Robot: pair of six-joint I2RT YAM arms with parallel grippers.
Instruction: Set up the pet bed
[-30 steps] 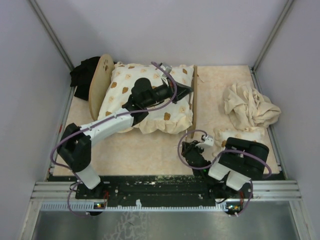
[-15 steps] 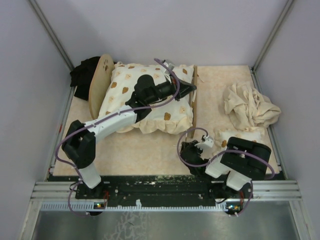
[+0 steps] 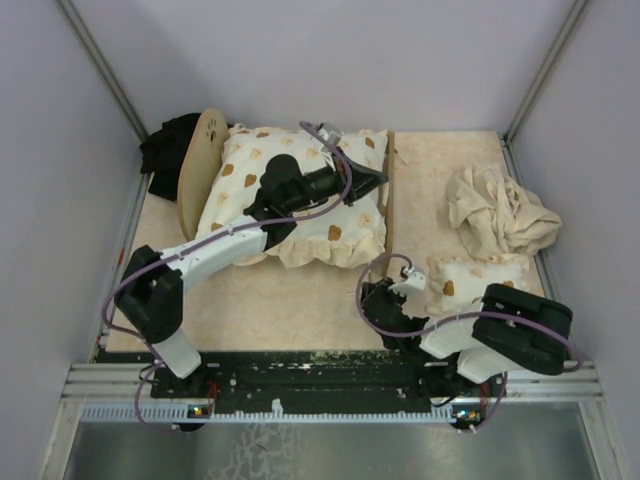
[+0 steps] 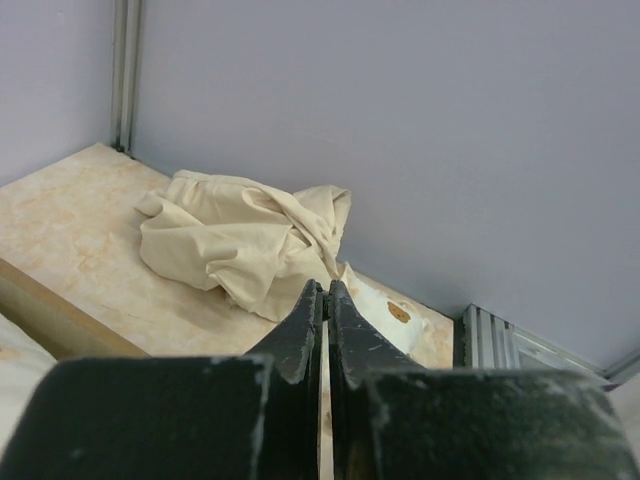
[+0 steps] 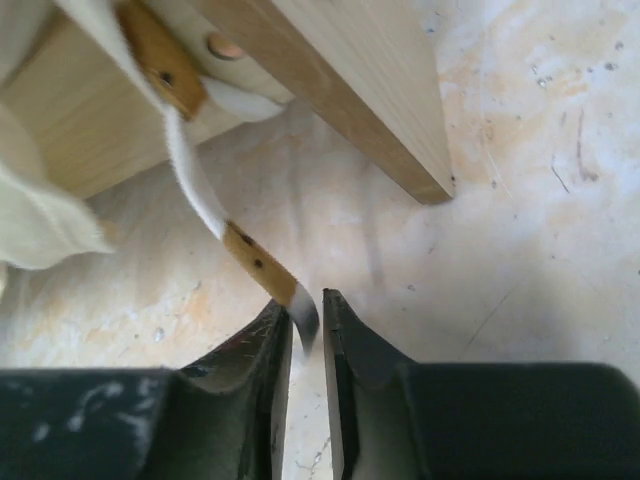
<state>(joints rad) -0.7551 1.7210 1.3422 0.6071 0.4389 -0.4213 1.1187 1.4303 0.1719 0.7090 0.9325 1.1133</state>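
- The right arm's elbow has swung out to its own right over the last second. A small printed cushion [image 3: 470, 275], off to the right gripper's right side, was covered before and now shows.
- The right gripper [image 5: 305, 308] has hardly moved. Its jaws are nearly together, opening around a thin white strip [image 5: 195, 190] with brown patches. It's probably a fabric tie hanging by the frame, but the close view is too tight to be sure.
- The pet bed [image 3: 203, 168] lies ahead of the right gripper. Its wooden foot corner [image 5: 340, 80] is just beyond the right fingertips, not touching them.
- The left gripper [image 4: 322, 292] is pressed together with nothing between the jaws. It reached slightly further out, then drew back. It hovers over the corner of the large frilled cushion [image 3: 300, 205] lying on the frame.
- The beige cloth [image 4: 240, 240] sits well ahead of the left gripper, apart from everything.
- My read: the bedding is still being sorted. The right gripper doesn't look ready for a tug, and a hard pull could drag the frame.
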